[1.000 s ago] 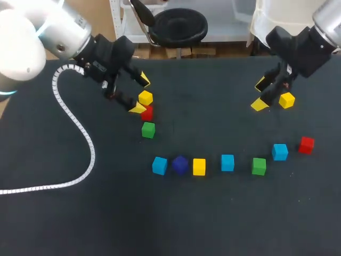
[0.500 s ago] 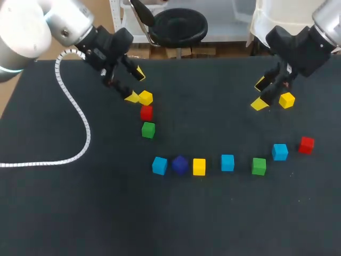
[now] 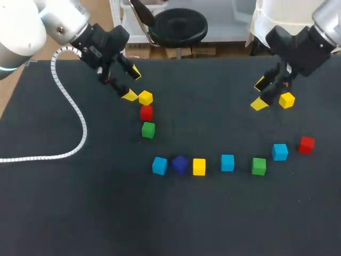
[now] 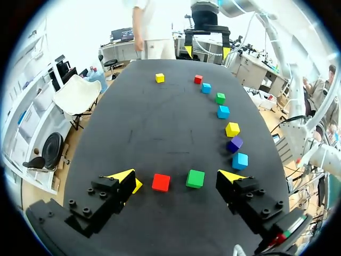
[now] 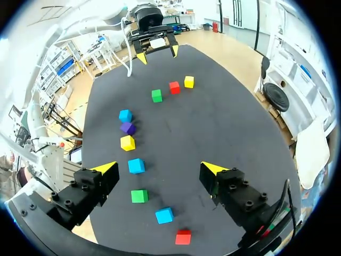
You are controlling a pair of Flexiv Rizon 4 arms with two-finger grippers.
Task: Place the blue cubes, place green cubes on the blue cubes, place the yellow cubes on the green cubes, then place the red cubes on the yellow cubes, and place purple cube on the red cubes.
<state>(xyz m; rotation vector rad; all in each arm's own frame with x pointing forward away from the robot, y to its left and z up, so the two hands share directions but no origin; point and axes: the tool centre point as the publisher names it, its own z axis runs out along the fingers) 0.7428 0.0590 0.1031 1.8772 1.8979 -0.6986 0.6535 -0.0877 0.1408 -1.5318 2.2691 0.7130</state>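
Farthest left, the left gripper [image 3: 131, 84] is held with fingers spread wide and empty, one tip just beside a yellow cube [image 3: 145, 97]. A red cube [image 3: 146, 112] and a green cube [image 3: 148, 129] are lined up after it. A blue cube [image 3: 159, 165] and the purple cube [image 3: 180, 165] are seen side by side mid-table. The right gripper [image 3: 260, 94] is likewise spread wide and empty, near a second yellow cube [image 3: 286, 100].

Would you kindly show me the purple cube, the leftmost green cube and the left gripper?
purple cube [image 3: 180, 165], head view, its top face.
leftmost green cube [image 3: 148, 129], head view, its top face.
left gripper [image 3: 132, 84], head view, midway between its yellow fingertips.
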